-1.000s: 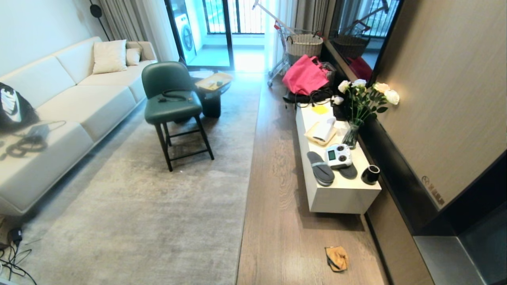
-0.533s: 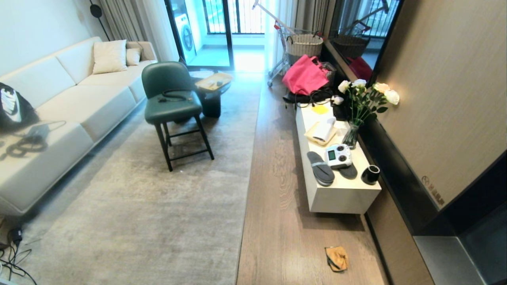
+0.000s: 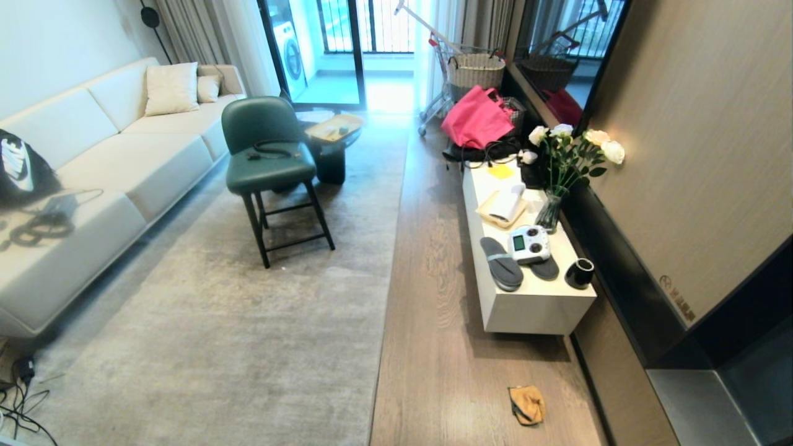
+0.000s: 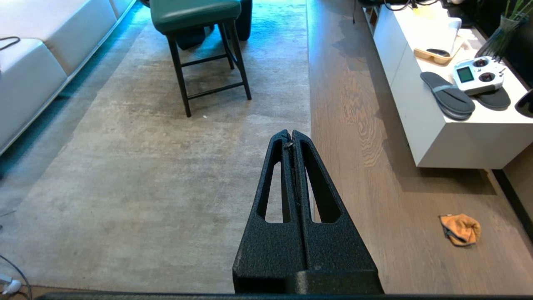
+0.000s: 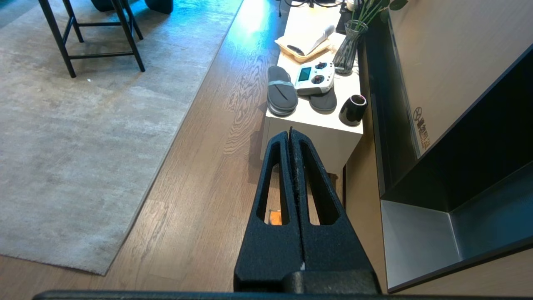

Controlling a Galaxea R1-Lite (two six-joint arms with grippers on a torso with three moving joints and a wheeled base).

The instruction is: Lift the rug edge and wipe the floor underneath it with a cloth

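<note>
A large pale grey rug lies flat, its straight rug edge (image 3: 384, 322) running up the middle of the room beside the bare wood floor (image 3: 433, 359). A small orange-yellow cloth (image 3: 526, 404) lies crumpled on the floor near the wall, well apart from the rug. Neither arm shows in the head view. My left gripper (image 4: 290, 134) is shut and empty, hanging high over the rug edge (image 4: 310, 104), with the cloth (image 4: 460, 229) off to one side. My right gripper (image 5: 290, 132) is shut and empty above the floor. It hides most of the cloth (image 5: 275, 216). The rug's square corner (image 5: 98, 271) lies flat.
A low white cabinet (image 3: 533, 310) holding slippers, a controller, a black cup and a vase of flowers stands on the floor strip's right. A green chair (image 3: 269, 161) stands on the rug, a cream sofa (image 3: 93, 186) along its left side. Cables (image 3: 18, 402) lie at the near left.
</note>
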